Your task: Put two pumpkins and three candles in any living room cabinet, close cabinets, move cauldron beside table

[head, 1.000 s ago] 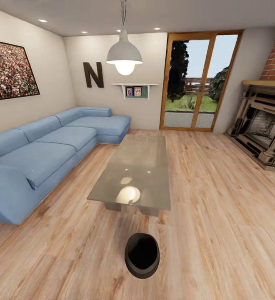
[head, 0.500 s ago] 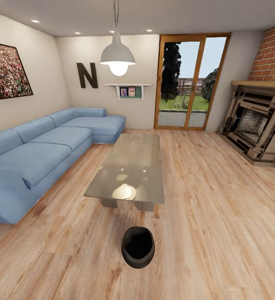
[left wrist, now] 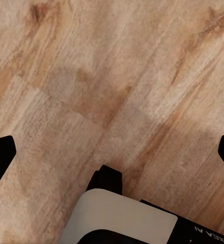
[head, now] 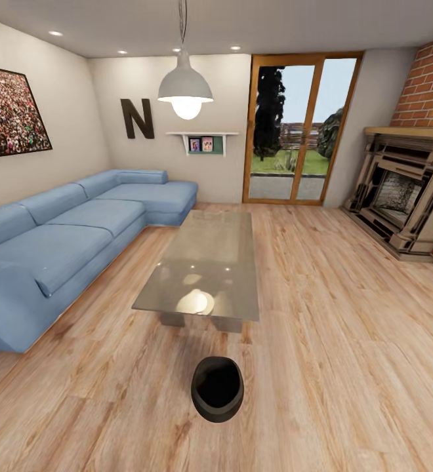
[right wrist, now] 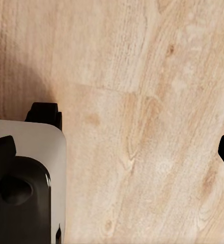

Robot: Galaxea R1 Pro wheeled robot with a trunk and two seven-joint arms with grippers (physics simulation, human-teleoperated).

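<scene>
The cauldron (head: 217, 388) sits on the wood floor (head: 348, 341), just short of the coffee table's (head: 206, 262) near end. Both end effectors, left (left wrist: 112, 152) and right (right wrist: 117, 147), spread wide over floorboards.

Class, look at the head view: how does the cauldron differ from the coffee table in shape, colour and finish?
The cauldron is round with a wide open mouth; the table is a long flat rectangle. The cauldron is black and matte; the table top is grey-beige and glossy, reflecting the pendant lamp. The cauldron sits directly on the wooden floor; the table stands on short legs. Both rest on that floor, slightly apart.
</scene>
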